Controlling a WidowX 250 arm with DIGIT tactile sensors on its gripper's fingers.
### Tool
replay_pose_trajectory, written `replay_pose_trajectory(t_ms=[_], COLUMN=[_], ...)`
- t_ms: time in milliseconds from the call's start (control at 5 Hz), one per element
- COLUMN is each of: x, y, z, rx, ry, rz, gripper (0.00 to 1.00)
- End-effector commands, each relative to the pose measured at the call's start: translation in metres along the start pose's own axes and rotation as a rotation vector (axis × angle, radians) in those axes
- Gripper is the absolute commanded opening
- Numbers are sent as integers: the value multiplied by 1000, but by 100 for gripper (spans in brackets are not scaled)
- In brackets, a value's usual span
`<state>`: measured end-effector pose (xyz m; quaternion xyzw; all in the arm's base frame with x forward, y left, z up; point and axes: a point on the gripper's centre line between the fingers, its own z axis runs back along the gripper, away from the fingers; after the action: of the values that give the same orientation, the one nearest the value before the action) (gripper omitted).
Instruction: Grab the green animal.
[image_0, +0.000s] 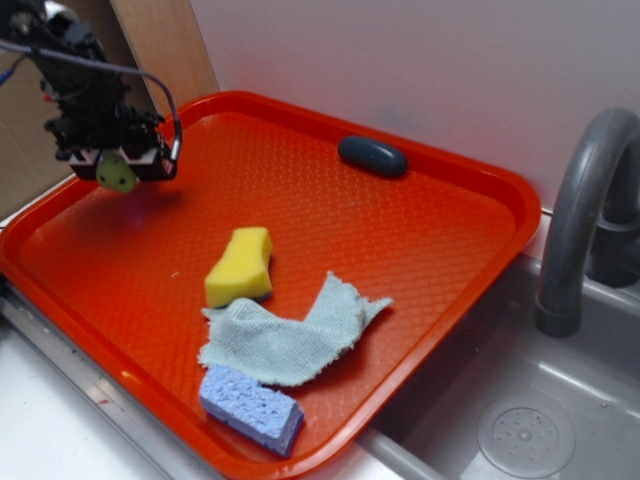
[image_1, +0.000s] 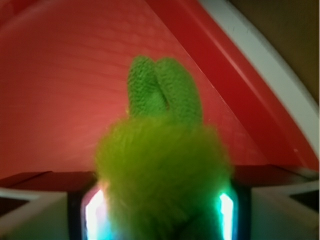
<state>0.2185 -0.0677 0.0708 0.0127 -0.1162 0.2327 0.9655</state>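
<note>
The green animal (image_1: 162, 170), a fuzzy yellow-green plush with two knitted green limbs sticking out, fills the wrist view between my lit fingers. In the exterior view it shows as a small yellow-green blob (image_0: 117, 172) at the tip of my gripper (image_0: 120, 168), held above the far left corner of the orange tray (image_0: 460, 230). The gripper is shut on it, and its shadow falls on the tray below. The toy's face is hidden only in the wrist view.
On the tray lie a yellow sponge (image_0: 240, 266), a pale green cloth (image_0: 290, 335), a blue sponge (image_0: 251, 408) near the front edge and a dark grey oval object (image_0: 372, 156) at the back rim. A grey faucet (image_0: 590, 210) and sink (image_0: 520, 430) stand to the right.
</note>
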Motion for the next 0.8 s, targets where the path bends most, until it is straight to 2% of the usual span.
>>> replay_pose_trajectory(t_ms=[0, 200, 400, 600], x=[-18, -27, -29, -34], y=[-25, -35, -30, -21], z=[86, 127, 150, 167], rx=[-147, -216, -245, -258], ry=[62, 93, 133, 92], rz=[-236, -348, -415, -419], gripper=[0, 0, 0, 0])
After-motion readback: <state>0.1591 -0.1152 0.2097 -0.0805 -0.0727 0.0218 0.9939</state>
